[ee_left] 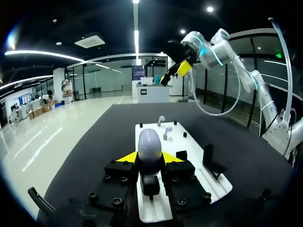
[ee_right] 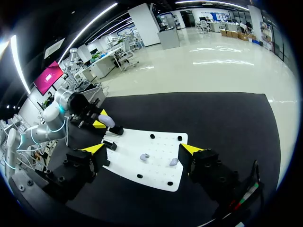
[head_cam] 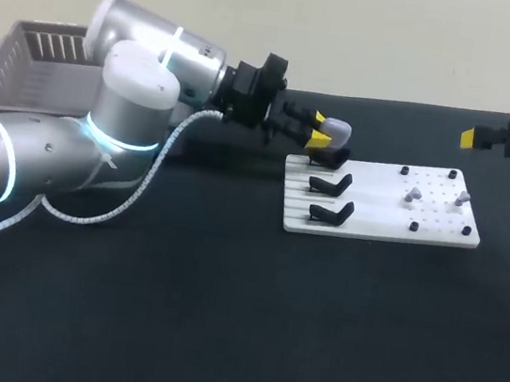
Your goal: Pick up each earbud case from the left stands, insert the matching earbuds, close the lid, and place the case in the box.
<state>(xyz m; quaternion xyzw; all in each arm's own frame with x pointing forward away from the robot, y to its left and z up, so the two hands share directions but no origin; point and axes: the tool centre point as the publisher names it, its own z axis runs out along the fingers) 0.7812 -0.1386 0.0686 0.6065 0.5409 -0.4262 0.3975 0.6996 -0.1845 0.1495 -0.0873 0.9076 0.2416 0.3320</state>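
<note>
1. Head view: the left gripper (head_cam: 317, 131) clamps the case (head_cam: 338, 127) at the far left corner of the board (head_cam: 378, 229), over the farthest stand (head_cam: 327, 160). The box (head_cam: 24, 73) sits well left of the board.
2. Left wrist view: both yellow fingers (ee_left: 127, 157) press the case from two sides. The earbuds (ee_left: 167, 132) lie ahead, toward the board's far end. I judge this to be the pick-up step. Whether the case has cleared the stand, I cannot tell.
3. Right wrist view: the right gripper (ee_right: 142, 149) hangs spread wide above the board's earbud end, holding nothing. The next move likely calls for a clean lift off the stand, then bringing the case to the earbuds.
</note>
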